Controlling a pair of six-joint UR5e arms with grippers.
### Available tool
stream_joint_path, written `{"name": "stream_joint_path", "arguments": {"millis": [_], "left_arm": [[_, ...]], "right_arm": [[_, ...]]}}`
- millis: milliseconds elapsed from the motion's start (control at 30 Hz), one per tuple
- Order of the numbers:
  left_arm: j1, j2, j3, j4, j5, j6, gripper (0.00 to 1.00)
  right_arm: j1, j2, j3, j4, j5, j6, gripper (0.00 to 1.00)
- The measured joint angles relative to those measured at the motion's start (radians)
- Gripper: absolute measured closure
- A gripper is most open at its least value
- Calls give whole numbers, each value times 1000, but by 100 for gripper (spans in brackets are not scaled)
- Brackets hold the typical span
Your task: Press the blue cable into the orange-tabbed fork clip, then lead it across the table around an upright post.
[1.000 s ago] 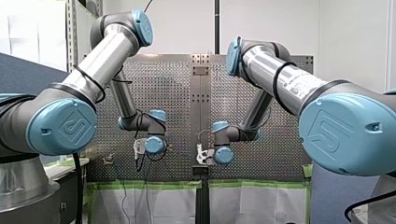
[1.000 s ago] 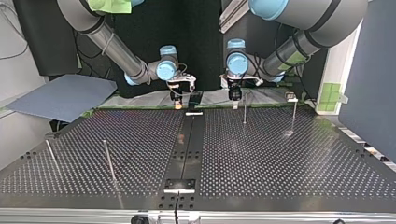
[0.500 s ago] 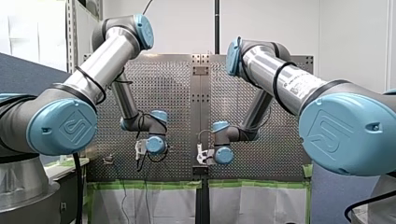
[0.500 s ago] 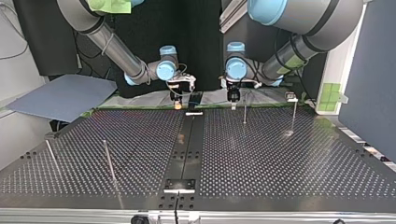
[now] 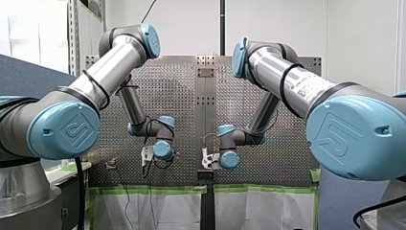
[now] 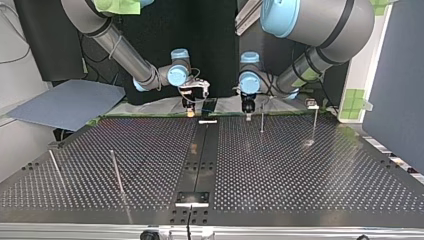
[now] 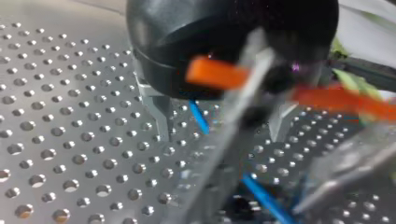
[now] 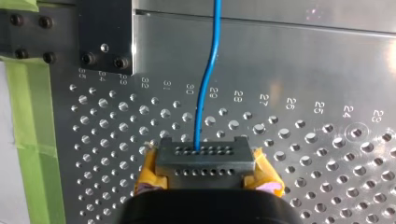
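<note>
My right gripper (image 8: 206, 175) pinches a grey holed block (image 8: 205, 157) in its fingers, and the blue cable (image 8: 208, 84) runs from it over the bench (image 8: 327, 70). The fingers of my left gripper (image 7: 219, 137) stand spread with the cable between them, by the blurred orange-tabbed clip (image 7: 218, 77).

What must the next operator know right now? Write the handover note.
Right gripper: shut on the cable's grey holed block, at the table's far edge in the top view.
Left gripper: fingers open, with the cable running between them and the clip close by.
Done: the cable is held at the clip. I cannot tell whether it is seated.
Left: press it in, then lead it round a post.
</note>
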Motion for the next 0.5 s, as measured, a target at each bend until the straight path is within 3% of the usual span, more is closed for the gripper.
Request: {"name": "stream_joint_path", "arguments": {"millis": [300,333,367,400,433,467,500], "left_arm": [[-6,-1,17,-9,-12,-10,0],[-6,-1,17,-11,-15,-10,4],[-6,-1,17,-12,-17,-10,25],[-7,-1,17,-14,-19,-10,25],[-7,-1,17,-14,-20,-10,41],[-8,-1,17,-15,-21,-10,69],[-8,-1,18,-16,-23,-10,69]], "right_arm": [[0,0,0,0,-1,-1,100],[0,0,0,0,-1,-2,100],[-1,0,0,0,-1,-1,100],[-1,0,0,0,-1,-1,100],[-1,0,0,0,-1,-2,100],[-1,0,0,0,-1,-2,100],[-2,0,0,0,-1,-2,100]]}}
